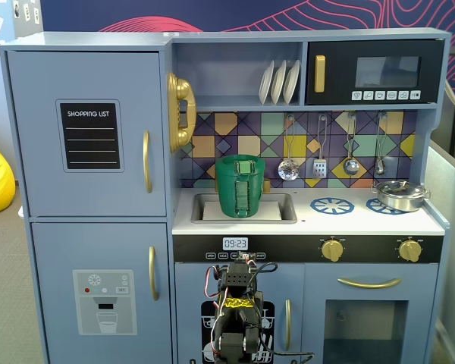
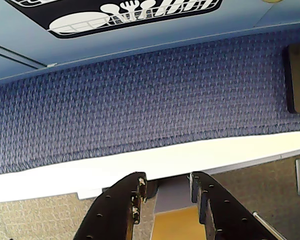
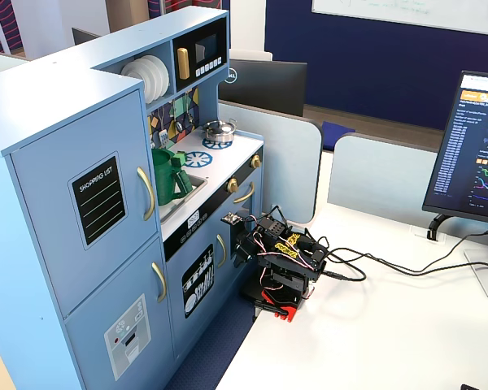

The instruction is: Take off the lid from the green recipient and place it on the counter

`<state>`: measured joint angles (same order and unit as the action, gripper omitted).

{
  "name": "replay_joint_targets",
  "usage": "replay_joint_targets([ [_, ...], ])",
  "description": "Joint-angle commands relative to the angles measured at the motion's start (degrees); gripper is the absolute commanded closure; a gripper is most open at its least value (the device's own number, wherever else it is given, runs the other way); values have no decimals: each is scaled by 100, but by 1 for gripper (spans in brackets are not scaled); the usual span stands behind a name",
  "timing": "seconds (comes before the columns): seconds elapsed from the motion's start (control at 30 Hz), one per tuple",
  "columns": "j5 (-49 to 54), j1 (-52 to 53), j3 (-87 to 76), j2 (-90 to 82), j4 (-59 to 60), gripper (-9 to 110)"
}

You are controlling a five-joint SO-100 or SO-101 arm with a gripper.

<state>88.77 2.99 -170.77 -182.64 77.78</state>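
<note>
Arm folded low, lid not yet touched

The gripper (image 2: 166, 186) hangs empty, jaws a little apart, over the carpet well below the counter (image 1: 364, 220). The green bucket (image 1: 240, 186) stands in the sink, lid (image 1: 240, 158) on top; thin stiff plastic, probably light and slippery, best pinched at the rim by its clip tab

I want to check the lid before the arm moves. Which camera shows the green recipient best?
A fixed view facing the kitchen shows the green recipient head-on, standing in the sink. The other fixed view shows it small and from the side; the wrist view misses it.
</note>
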Motion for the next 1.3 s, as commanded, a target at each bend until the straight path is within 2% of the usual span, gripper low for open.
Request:
replay_joint_targets([
  [0.0, -193, 396, -105, 44, 993, 101],
  [0.43, 26, 457, -97, 53, 949, 101],
  [0.53, 747, 809, 18, 53, 352, 101],
  [0.73, 246, 545, 1881, 483, -1020, 101],
  [0.9, 668, 457, 3524, 1072, -2206, 101],
  [1.13, 554, 712, 4939, 1995, -3234, 74],
  [1.27, 527, 562, 5238, 2391, -3955, 68],
])
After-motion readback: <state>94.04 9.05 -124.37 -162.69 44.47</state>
